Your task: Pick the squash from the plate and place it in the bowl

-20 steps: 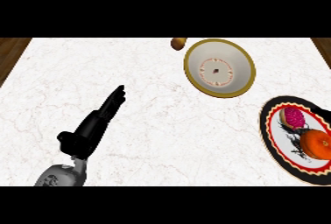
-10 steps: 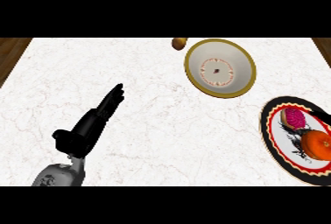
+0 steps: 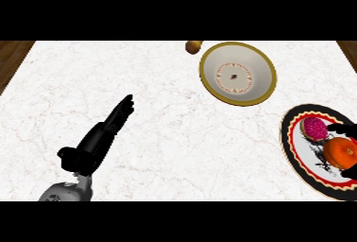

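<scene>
The orange squash [image 3: 340, 152] lies on a black-rimmed patterned plate [image 3: 288, 138] at the right edge, beside a round pink-red item [image 3: 314, 127]. Black parts of my right hand [image 3: 343, 128] show at that edge, just above and below the squash; most of the hand is cut off by the edge. The cream bowl [image 3: 237, 73] with a gold rim stands at the back, up and left of the plate, with nothing in it. My left hand [image 3: 97, 139] rests open at the lower left, pointing toward the bowl and far from both dishes.
A small brown object [image 3: 193, 46] sits at the counter's back edge just left of the bowl. Wooden floor shows past the counter's left edge [image 3: 12, 59]. White marble counter [image 3: 181, 142] stretches between my left hand and the plate.
More of my right hand's black shape now shows at the right edge around the squash. The left hand, bowl and plate have stayed in place.
</scene>
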Robot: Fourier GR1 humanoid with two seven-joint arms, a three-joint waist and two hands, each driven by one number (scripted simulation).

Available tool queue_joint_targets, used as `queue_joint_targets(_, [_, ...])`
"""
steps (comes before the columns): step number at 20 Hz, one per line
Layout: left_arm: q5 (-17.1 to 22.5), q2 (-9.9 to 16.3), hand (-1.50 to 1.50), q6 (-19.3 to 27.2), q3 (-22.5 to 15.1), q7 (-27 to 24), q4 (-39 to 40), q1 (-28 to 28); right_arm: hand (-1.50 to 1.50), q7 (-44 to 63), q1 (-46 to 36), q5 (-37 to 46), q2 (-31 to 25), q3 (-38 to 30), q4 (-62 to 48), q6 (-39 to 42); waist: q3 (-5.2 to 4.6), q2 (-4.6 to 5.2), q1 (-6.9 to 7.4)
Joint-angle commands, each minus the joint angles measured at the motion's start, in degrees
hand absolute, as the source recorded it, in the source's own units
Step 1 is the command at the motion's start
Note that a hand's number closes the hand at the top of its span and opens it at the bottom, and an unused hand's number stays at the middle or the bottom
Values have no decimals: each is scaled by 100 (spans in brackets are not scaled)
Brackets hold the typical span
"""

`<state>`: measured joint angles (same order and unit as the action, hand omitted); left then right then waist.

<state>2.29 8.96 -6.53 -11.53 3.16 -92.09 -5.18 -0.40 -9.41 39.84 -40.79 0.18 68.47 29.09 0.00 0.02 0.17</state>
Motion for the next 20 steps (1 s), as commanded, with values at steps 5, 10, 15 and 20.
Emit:
queue_joint_targets(5, [-99,-280,0,32,147,376,97,-392,150,-621,-24,487,314,-107,-150,-664,1,-1,-13])
queue_joint_targets(10, [-170,-304,0,-151,307,222,202,-478,150,-662,-239,688,394,-321,-160,-626,0,-1,-12])
queue_joint_targets(15, [-171,-239,0,-229,231,-88,274,-144,150,-235,-610,1092,1531,954,873,-691,-18,-24,96])
queue_joint_targets(20, [-119,-321,0,-293,125,95,168,-352,150,680,-1646,1993,3011,2364,1032,-814,-11,-1,372])
